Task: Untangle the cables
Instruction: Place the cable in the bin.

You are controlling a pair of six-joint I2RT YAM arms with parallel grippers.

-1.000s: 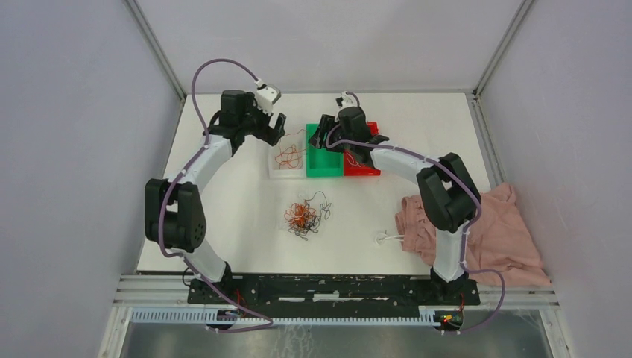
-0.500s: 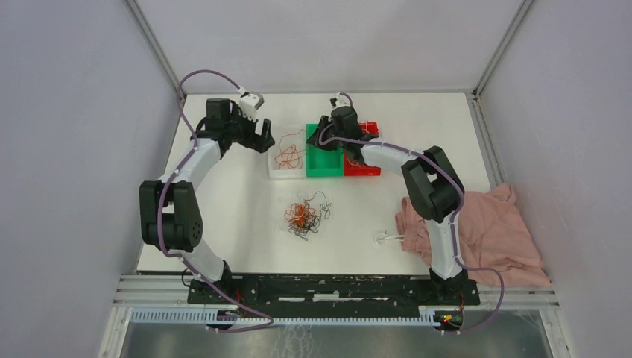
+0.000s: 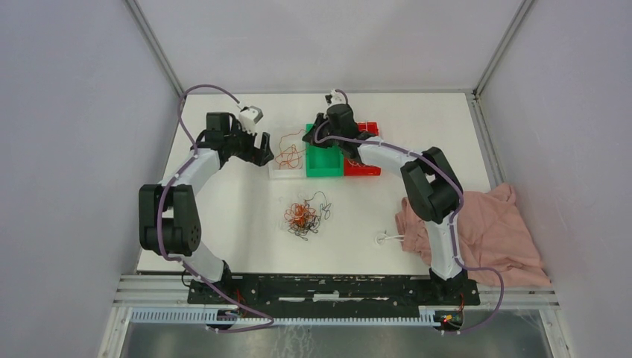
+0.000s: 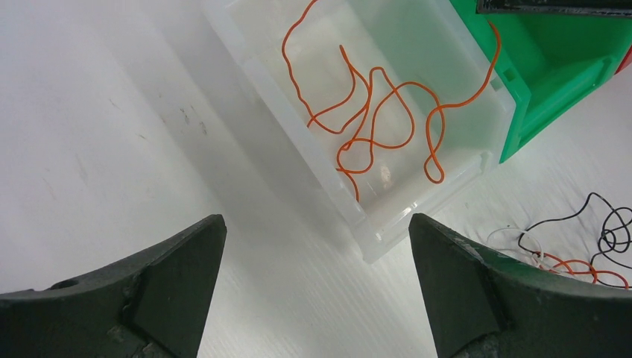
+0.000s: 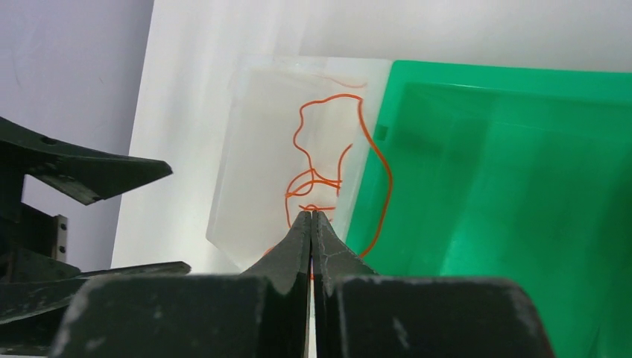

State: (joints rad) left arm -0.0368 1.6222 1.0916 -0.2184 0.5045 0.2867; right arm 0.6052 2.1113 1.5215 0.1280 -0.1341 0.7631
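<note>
In the bin (image 3: 287, 173) lies an orange cable (image 4: 373, 112). At its 9 o'clock the left gripper (image 4: 314, 224) hangs, jaws wide apart and empty. The right gripper (image 5: 311, 216) has its jaws clenched over the cable; whether it grips it is unclear. The tangle (image 3: 302, 218) lies at the bin's 6 o'clock.

- I have bare table (image 3: 238, 224) left of the wire tangle (image 3: 302, 218), between it and my left arm (image 3: 195, 168).
- Clear bin (image 3: 287, 176), green bin (image 3: 324, 164) and red bin (image 3: 365, 170) stand side by side, walling the far side.
- My right arm (image 3: 387, 155) reaches over the red bin.
- Pink cloth (image 3: 507, 231) covers the right edge.
</note>
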